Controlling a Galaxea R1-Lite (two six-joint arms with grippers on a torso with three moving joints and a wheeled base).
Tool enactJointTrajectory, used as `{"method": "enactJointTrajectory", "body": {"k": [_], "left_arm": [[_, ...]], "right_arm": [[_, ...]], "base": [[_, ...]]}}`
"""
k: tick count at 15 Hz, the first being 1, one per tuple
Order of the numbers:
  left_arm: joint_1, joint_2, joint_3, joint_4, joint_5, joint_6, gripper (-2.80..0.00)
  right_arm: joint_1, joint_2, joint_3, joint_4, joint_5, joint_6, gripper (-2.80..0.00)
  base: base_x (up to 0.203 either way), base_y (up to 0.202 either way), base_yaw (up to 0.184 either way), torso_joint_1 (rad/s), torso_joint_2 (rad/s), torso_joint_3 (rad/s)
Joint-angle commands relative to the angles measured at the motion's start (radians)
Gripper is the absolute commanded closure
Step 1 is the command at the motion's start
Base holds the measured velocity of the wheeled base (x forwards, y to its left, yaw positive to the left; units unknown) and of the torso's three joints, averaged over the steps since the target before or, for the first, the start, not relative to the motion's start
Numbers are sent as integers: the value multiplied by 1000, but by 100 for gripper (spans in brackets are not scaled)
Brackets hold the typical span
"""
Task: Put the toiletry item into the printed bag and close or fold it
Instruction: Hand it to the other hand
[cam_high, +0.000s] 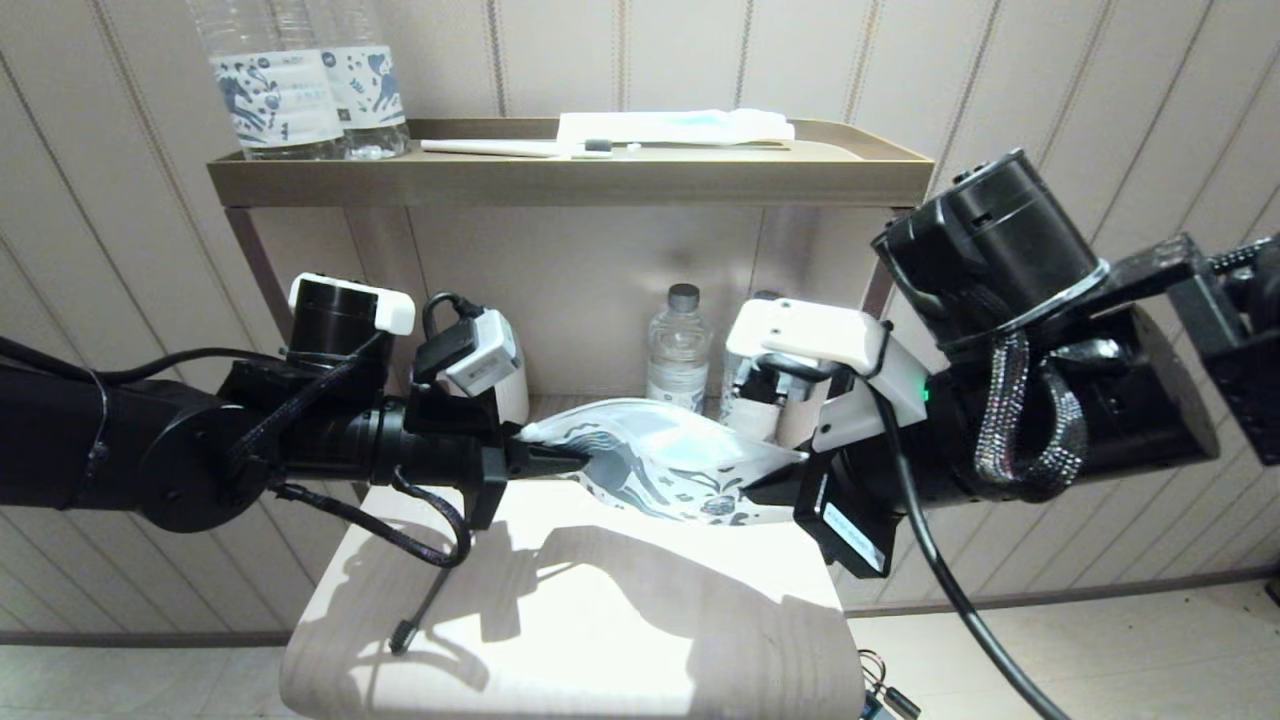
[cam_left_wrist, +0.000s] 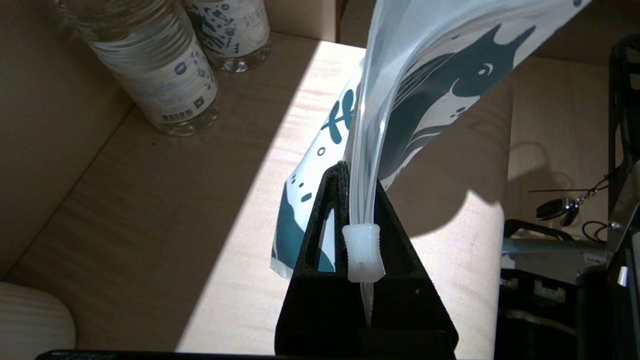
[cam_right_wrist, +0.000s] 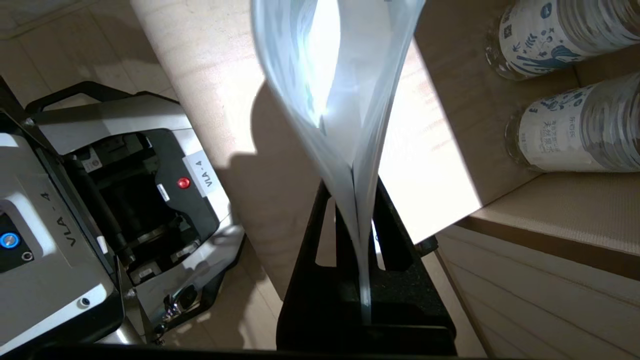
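On my far left, two labelled water bottles (cam_high: 305, 95) stand on the upper shelf (cam_high: 570, 175). Below them my left arm reaches in level, and my left gripper (cam_high: 560, 458) is clamped tight on one end of the printed bag (cam_high: 660, 465). In the left wrist view its fingers (cam_left_wrist: 325, 220) pinch the bag's edge together with the white zip slider (cam_left_wrist: 364, 252). The bag hangs above the pale table (cam_high: 560, 620), stretched between both arms, its middle bulging open. Behind it, two more water bottles (cam_high: 680, 345) stand at the back of the table. On the upper shelf a white-handled toothbrush (cam_high: 530, 148) lies in front of a white-and-blue packet (cam_high: 675, 125). To the right, my right gripper (cam_high: 775, 480) is closed firmly on the bag's other end; the right wrist view shows its fingers (cam_right_wrist: 325, 225) squeezing both walls together. I see no toothbrush inside the bag.
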Motion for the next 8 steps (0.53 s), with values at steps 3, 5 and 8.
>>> {"method": "enactJointTrajectory", "body": {"k": [3,5,8], "left_arm": [[0,-2,0,-2,-5,2,0],[0,-2,-1,-2,-5,2,0],[0,-5,-2,-2,-5,2,0]], "right_arm": [[9,90,-56,2,25,-2,0],[11,152,-118,2,27,4,0],[12,220,-194,3,32,11,0]], "base": [[0,0,0,0,0,0],[0,0,0,0,0,0],[0,0,0,0,0,0]]}}
